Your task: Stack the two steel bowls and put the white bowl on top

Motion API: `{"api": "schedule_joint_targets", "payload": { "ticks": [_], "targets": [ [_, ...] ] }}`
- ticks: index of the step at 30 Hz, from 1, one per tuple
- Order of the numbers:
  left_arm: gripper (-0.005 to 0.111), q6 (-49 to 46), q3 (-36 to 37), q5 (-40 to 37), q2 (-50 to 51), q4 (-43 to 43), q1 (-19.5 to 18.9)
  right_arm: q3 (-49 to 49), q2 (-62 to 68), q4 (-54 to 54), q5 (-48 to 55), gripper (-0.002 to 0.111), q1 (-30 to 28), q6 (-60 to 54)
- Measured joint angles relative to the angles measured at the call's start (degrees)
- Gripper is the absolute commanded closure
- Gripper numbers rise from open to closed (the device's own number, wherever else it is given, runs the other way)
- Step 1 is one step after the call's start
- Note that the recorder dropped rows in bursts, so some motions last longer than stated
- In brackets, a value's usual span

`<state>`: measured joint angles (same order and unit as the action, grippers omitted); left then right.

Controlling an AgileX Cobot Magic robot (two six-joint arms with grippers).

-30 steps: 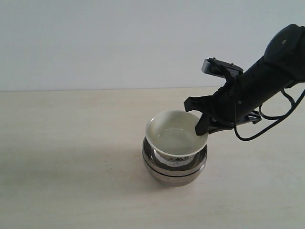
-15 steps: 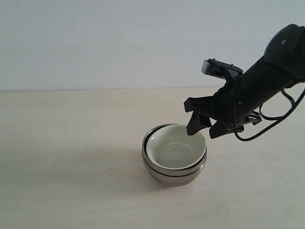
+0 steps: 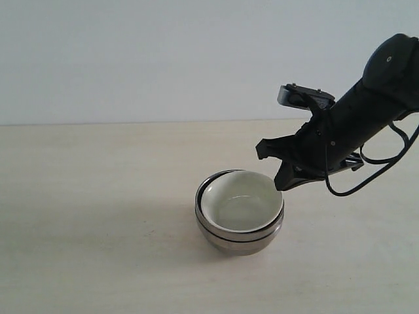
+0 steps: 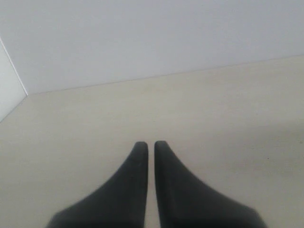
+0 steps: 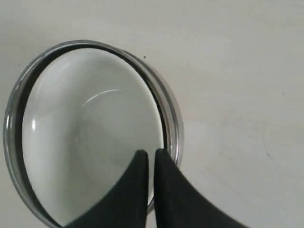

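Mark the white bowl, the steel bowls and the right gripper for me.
white bowl (image 3: 241, 201), exterior view, inner surface.
steel bowls (image 3: 237, 242), exterior view, outer wall of the lower bowl.
right gripper (image 5: 151, 154), right wrist view, between the fingertips.

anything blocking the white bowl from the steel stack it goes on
Nothing visible does. The white bowl sits nested inside the two steel bowls, and the right pincer, shut and empty, hangs just above its rim.

Just beneath my right pincer (image 5: 148, 153) I counted three bowls: two steel bowls (image 3: 239, 237) and one white bowl (image 3: 241, 199). There was one table (image 3: 98, 196). Pincers numbered two, counting my left pincer (image 4: 147, 144).
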<state>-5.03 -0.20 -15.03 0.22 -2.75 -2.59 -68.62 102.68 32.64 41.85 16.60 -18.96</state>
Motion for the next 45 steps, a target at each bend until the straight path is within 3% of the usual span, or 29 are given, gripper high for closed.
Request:
{"api": "schedule_joint_targets", "payload": {
  "ticks": [34, 45],
  "targets": [
    [0.103, 0.0, 0.0, 0.0, 0.0, 0.0, 0.0, 0.0, 3.5, -0.2, -1.6, 0.108, 0.0, 0.9],
    [0.103, 0.0, 0.0, 0.0, 0.0, 0.0, 0.0, 0.0, -2.2, -0.9, -1.5, 0.108, 0.0, 0.9]
  ]
}}
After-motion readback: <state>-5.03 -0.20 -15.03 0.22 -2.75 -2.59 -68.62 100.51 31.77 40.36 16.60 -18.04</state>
